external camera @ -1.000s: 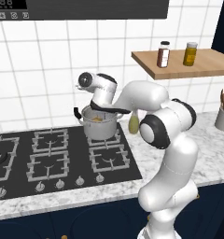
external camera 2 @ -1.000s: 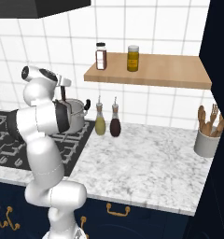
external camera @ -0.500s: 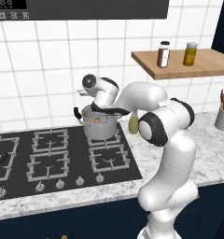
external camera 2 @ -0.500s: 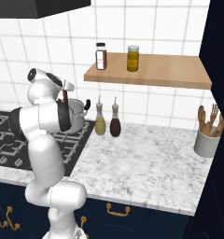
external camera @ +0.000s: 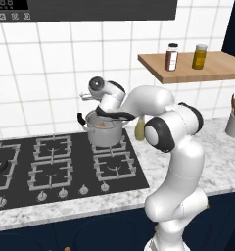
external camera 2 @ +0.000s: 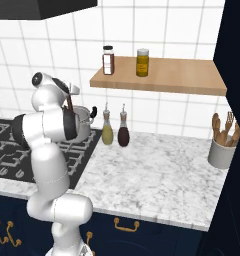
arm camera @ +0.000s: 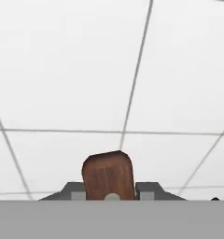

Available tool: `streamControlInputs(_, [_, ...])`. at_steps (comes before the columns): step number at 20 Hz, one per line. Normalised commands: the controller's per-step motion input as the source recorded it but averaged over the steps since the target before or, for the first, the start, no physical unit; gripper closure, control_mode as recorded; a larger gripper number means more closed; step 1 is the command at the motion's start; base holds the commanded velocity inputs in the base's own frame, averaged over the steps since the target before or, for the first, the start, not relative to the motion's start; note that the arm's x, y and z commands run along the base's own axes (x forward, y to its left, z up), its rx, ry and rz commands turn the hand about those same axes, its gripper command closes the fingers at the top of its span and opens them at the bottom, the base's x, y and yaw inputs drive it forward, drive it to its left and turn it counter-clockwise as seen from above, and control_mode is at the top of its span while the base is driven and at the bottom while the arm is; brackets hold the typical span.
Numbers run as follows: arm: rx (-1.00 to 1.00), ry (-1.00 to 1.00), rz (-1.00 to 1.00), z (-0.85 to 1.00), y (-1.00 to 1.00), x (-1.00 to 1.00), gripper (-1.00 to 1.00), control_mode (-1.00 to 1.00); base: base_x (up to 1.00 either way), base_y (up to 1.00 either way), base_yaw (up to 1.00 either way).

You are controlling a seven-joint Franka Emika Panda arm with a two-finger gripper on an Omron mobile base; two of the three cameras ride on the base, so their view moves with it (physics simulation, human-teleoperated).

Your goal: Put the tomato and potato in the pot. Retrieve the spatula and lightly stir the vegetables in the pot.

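Claw [arm camera: 109,189] pinched the brown handle end of the spatula [arm camera: 108,173], seen at lower center of the hand view against white wall tiles. Left of center in the left base view, the white arm [external camera: 153,105] bent over the pot [external camera: 104,131], which stood on the black hob's [external camera: 51,166] rear right burner, something tan showing inside. At left in the right base view, the spatula's handle [external camera 2: 68,100] slanted above the pot [external camera 2: 82,122].

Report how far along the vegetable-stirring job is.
Still under way: something orange-tan lies inside the pot on the back burner; the tomato cannot be made out. In hand: the gripper is shut on the spatula by its brown handle, above the pot. Left: the rest of the stirring.
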Motion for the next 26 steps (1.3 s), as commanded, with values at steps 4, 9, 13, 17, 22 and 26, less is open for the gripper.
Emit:
streamControlInputs(4, [0.05,-0.33,0.29,0.00,0.09,0.12,1.00,-1.00,0.00,0.00,0.00])
streamControlInputs(9, [0.03,-0.11,0.22,0.23,0.06,-0.21,1.00,-1.00,0.00,0.00,0.00])
streamControlInputs(13, [0.03,0.15,0.08,0.55,0.04,-0.56,1.00,-1.00,0.00,0.00,0.00])
streamControlInputs(17, [-0.01,0.21,0.02,-0.03,0.00,-0.24,1.00,-1.00,0.00,0.00,0.00])
streamControlInputs(22, [-0.07,0.15,0.02,-0.58,-0.09,0.23,1.00,-1.00,0.00,0.00,0.00])
streamControlInputs(26, [-0.16,-0.01,0.00,-0.62,-0.21,0.53,1.00,-1.00,0.00,0.00,0.00])
